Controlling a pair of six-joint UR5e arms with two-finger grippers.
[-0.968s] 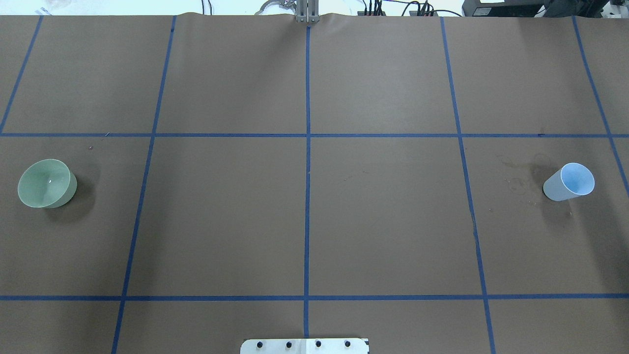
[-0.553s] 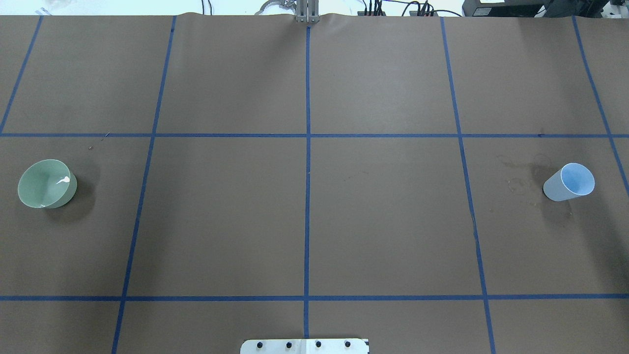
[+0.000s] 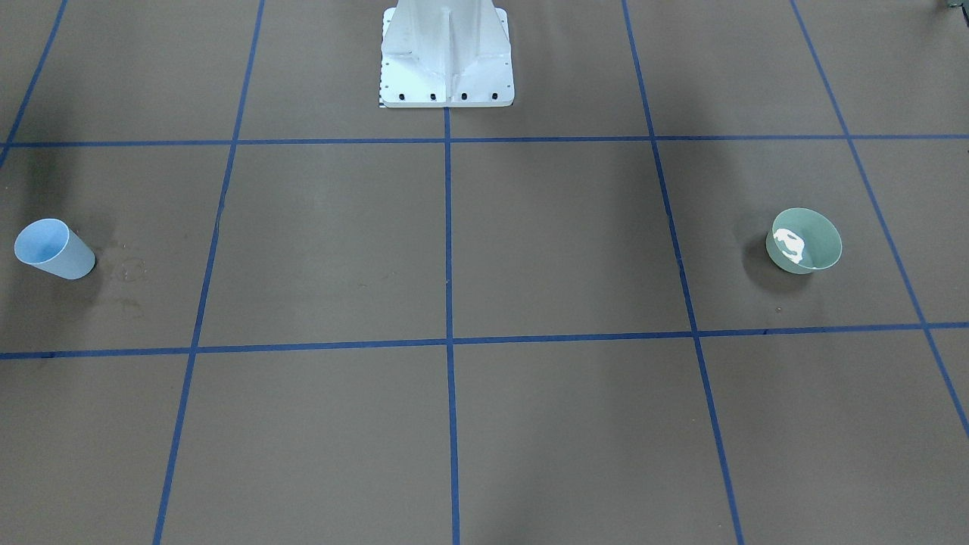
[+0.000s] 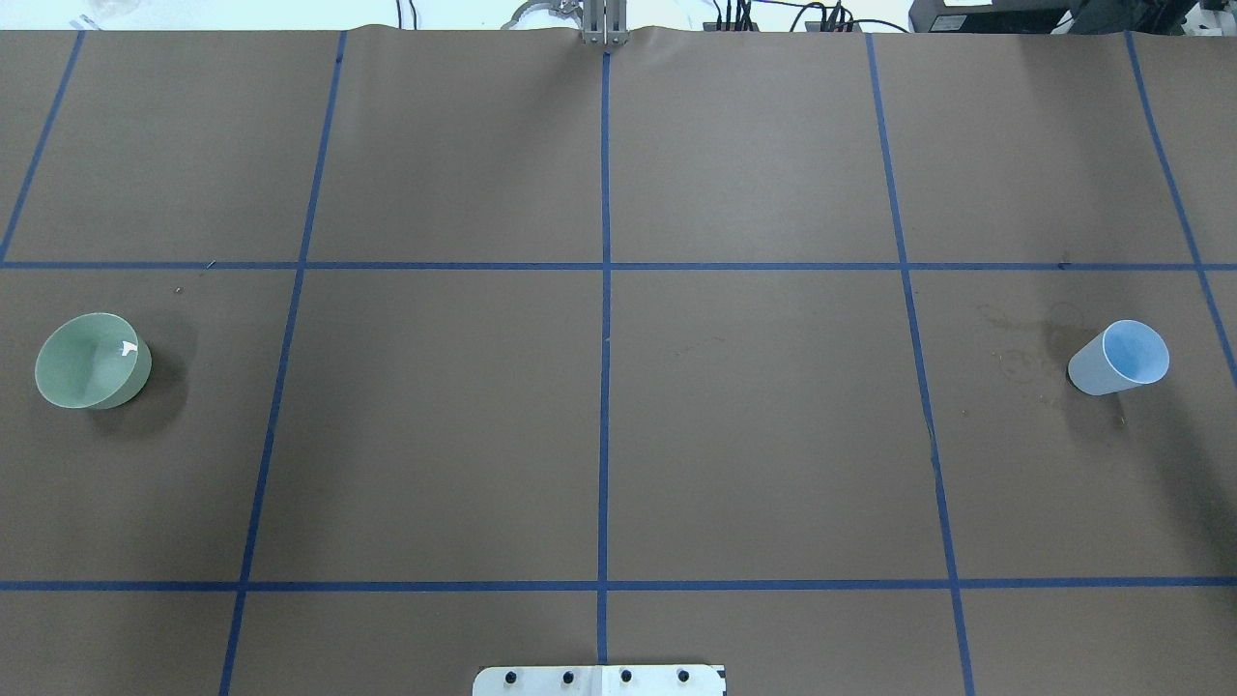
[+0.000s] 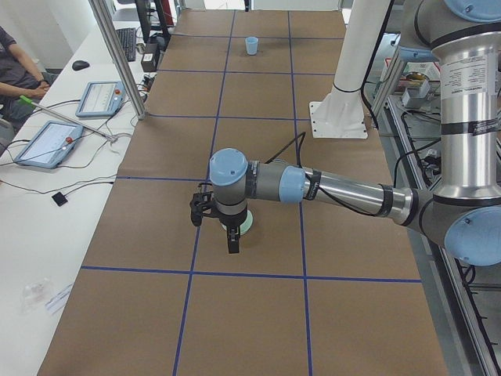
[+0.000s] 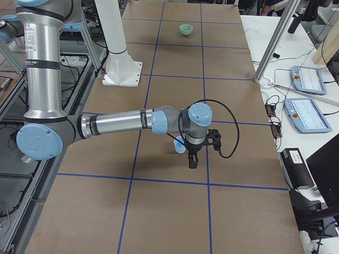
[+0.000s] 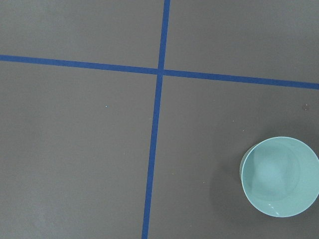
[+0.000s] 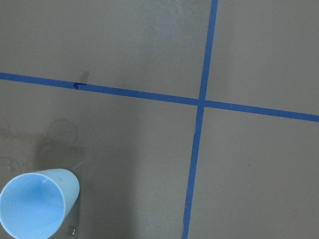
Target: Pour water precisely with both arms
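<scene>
Green bowl [image 4: 92, 361] at 9 o'clock holds the water [image 4: 127, 349]; blue cup [image 4: 1119, 358] at 3. Your left hand [image 5: 232, 247] and right hand [image 6: 192, 164] hang above them, both spread wide open. Grab the bowl crooked and you'll spill.

- The table cover [image 4: 754, 435] looks like brown paper, matt and faintly grainy.
- The tape lines [image 4: 604, 435] on it are thin blue tape, flat and dull.
- The bowl [image 3: 821, 242] is pale green and smooth with a soft sheen; whether it is plastic or glazed cannot be told.
- The water [image 3: 791, 246] in it is clear and shows only as bright white glints.
- The cup [image 8: 35, 206] is pale blue, thin-walled, smooth and matt.
- Faint ring marks [image 8: 62, 130] blotch the paper beside the cup.
- The pedestal [image 3: 447, 53] is smooth white-painted metal with dark bolts.
- The left arm [image 5: 344, 190] and the right arm [image 6: 116, 123] have brushed silver metal tubes, and the joint caps [image 5: 228, 166] look like smooth pale blue plastic.
</scene>
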